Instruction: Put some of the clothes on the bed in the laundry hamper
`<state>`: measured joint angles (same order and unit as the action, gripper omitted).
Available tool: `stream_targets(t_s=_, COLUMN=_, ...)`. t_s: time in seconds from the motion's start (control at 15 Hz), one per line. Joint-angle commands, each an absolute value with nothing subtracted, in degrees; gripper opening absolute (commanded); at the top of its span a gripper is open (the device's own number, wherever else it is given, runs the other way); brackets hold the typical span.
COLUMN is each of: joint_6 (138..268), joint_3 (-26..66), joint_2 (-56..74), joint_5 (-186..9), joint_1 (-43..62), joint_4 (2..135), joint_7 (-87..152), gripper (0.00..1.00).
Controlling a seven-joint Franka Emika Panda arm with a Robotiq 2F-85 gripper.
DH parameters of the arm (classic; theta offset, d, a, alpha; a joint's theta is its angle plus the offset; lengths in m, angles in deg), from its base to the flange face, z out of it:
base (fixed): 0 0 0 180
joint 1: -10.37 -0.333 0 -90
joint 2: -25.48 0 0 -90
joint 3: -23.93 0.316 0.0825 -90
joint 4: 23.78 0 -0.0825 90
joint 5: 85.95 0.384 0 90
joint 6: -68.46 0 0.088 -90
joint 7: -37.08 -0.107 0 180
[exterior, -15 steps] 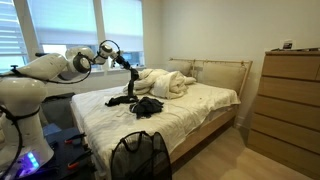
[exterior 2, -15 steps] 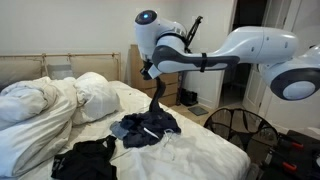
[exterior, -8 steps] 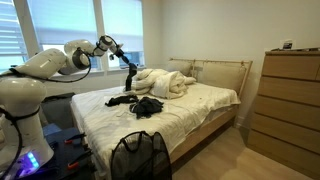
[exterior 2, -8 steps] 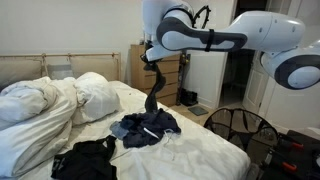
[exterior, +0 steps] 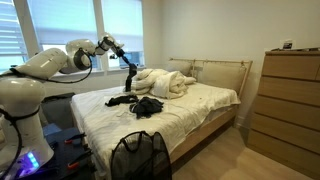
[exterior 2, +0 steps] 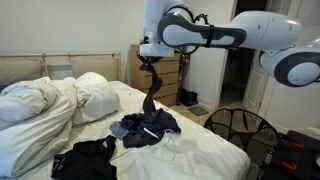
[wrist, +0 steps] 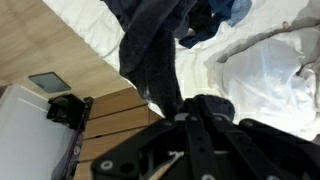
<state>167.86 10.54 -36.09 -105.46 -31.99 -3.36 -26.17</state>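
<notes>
My gripper (exterior 2: 151, 63) is high above the bed and shut on a dark garment (exterior 2: 152, 97) that hangs down in a long strip to the pile of dark blue clothes (exterior 2: 146, 127) on the mattress. In an exterior view the gripper (exterior: 128, 66) holds the garment (exterior: 131, 82) over the bed. A black garment (exterior: 146, 106) lies further along the bed; it also shows in an exterior view (exterior 2: 85, 159). The black mesh laundry hamper (exterior: 139, 157) stands on the floor at the foot of the bed. In the wrist view the dark garment (wrist: 150, 55) hangs from the jaws (wrist: 185, 105).
A rumpled white duvet and pillows (exterior 2: 45, 105) lie at the head of the bed. A wooden dresser (exterior: 285, 100) stands by the wall. Windows (exterior: 90, 25) are behind the arm. The hamper (exterior 2: 240, 128) also shows beside the bed.
My gripper has risen a little with the dark garment, stretching it further up from the pile. The clothes on the bed have barely shifted.
</notes>
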Motion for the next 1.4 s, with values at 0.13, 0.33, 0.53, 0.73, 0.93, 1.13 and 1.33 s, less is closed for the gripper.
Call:
stream_targets(t_s=0.13, joint_6=169.28, joint_3=11.56, joint_2=-36.54, joint_5=-104.88, joint_1=-31.29, joint_4=-3.25, joint_7=-26.14, gripper=0.05)
stream_targets(t_s=0.33, joint_6=169.34, joint_3=11.58, joint_2=-36.61, joint_5=-104.85, joint_1=-31.26, joint_4=-3.25, joint_7=-26.13, gripper=0.05)
stream_targets(t_s=0.53, joint_6=169.35, joint_3=11.58, joint_2=-36.61, joint_5=-104.85, joint_1=-31.26, joint_4=-3.25, joint_7=-26.13, gripper=0.05)
stream_targets(t_s=0.73, joint_6=170.15, joint_3=11.59, joint_2=-35.72, joint_5=-104.68, joint_1=-30.91, joint_4=-3.25, joint_7=-26.7, gripper=0.01)
stream_targets(t_s=0.93, joint_6=169.97, joint_3=10.5, joint_2=-33.57, joint_5=-105.23, joint_1=-28.76, joint_4=-3.66, joint_7=-26.98, gripper=0.01)
stream_targets(t_s=1.13, joint_6=169.02, joint_3=9.3, joint_2=-30.91, joint_5=-106.08, joint_1=-25.99, joint_4=-3.77, joint_7=-28.08, gripper=0.01)
stream_targets(t_s=1.33, joint_6=167.94, joint_3=9.2, joint_2=-28.02, joint_5=-106.05, joint_1=-22.74, joint_4=-3.79, joint_7=-27.68, gripper=0.01)
